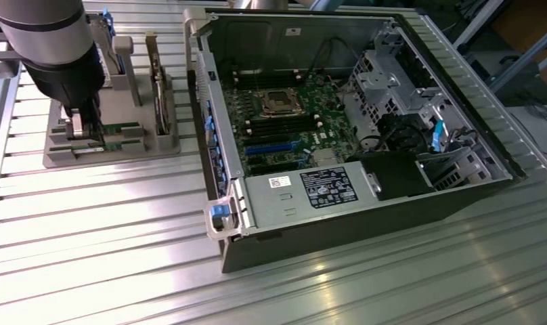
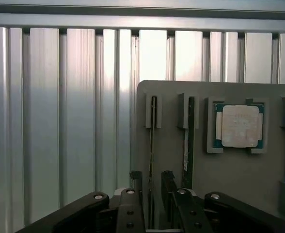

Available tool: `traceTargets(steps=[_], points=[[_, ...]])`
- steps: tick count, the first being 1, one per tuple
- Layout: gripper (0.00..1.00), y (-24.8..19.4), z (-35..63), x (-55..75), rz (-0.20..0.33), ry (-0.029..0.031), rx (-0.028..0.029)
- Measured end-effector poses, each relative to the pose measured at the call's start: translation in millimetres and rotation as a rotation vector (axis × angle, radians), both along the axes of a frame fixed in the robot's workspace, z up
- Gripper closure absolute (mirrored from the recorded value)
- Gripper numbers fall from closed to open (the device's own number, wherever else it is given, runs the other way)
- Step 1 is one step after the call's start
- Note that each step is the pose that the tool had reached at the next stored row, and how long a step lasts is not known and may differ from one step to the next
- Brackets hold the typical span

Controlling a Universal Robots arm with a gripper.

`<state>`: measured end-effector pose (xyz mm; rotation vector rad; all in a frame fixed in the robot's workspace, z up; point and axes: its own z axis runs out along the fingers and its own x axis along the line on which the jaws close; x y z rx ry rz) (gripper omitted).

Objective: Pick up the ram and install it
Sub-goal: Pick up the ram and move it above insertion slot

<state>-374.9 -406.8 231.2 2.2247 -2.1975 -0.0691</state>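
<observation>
1. The pick-up step was in hand: the pincer (image 2: 151,188) stood low over the grey holder (image 2: 229,184) on the tabletop (image 1: 120,223), well apart from the open computer case (image 1: 346,233).
2. Its fingers were spread, straddling the ram (image 2: 152,141), which stood on edge in its slot, just beside the twin stick (image 2: 188,141).
3. Nothing looked gripped yet. The next move likely called for a square squeeze on the thin board — then a straight lift.

Surface: ribbed aluminium table (image 1: 120,223), long parallel grooved slats, patches of bright glare.
Exterior view's left: grey parts holder (image 1: 66,157), flat base resting straight on the slats.
Centre to exterior view's right: open computer case (image 1: 346,223), lying on its side, open face up, just beside the holder.
</observation>
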Motion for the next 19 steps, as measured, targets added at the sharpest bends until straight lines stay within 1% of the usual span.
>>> traceTargets(steps=[3, 9, 13, 19], points=[[0.70, 0.0, -14.3, 0.0, 0.000, -0.0001, 0.0000], [0.70, 0.1, -18.2, 0.0, 0.004, 0.0001, -0.0001], [0.70, 3.1, -21.0, 0.1, 0.021, 0.0001, -0.0006], [0.70, 3.3, -22.1, 0.2, 0.024, 0.0001, -0.0010]])
